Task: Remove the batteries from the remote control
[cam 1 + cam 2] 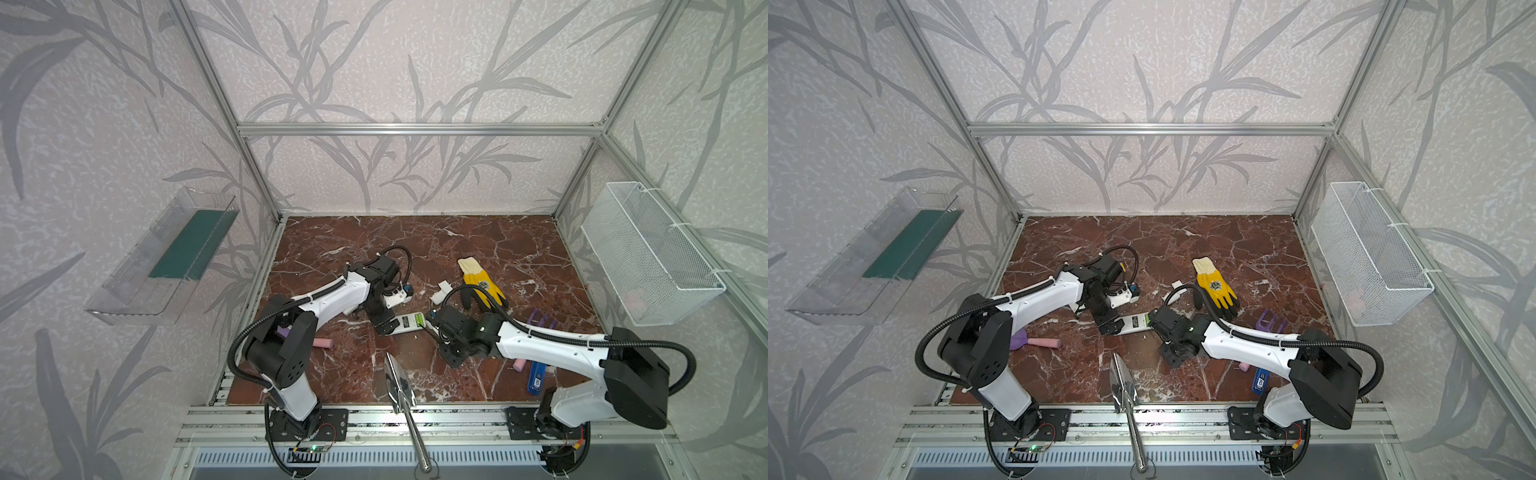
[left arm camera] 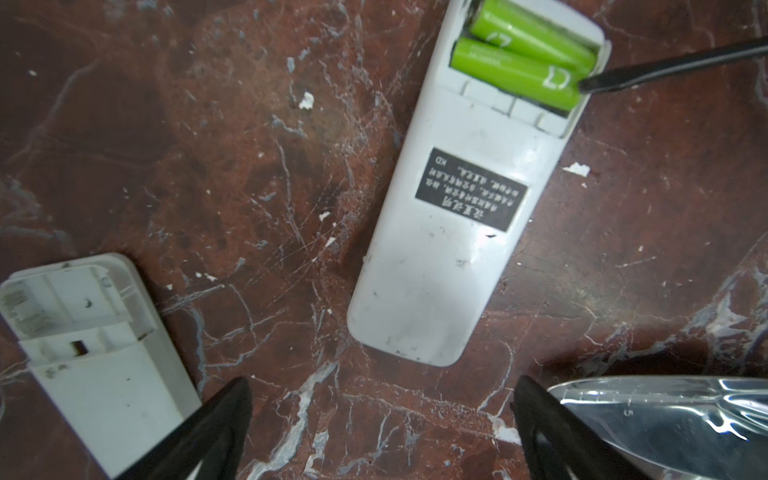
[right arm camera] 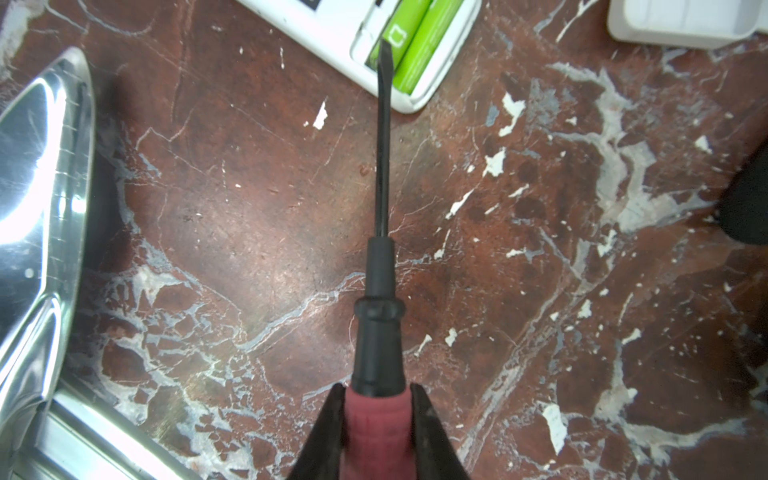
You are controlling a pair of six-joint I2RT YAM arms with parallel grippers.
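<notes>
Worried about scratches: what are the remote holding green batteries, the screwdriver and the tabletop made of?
Remote: matte white hard plastic, scuffed, with moulded ribs.
Screwdriver: dull black shaft, probably metal; reddish handle looks rubbery, finely ribbed.
Tabletop: red-brown marble pattern, white veins; flaked white spots hint at a printed covering rather than stone.

Yellow glove (image 1: 484,286) mid-right; metal trowel (image 1: 395,380) front centre; wire basket (image 1: 648,257) right wall.
</notes>
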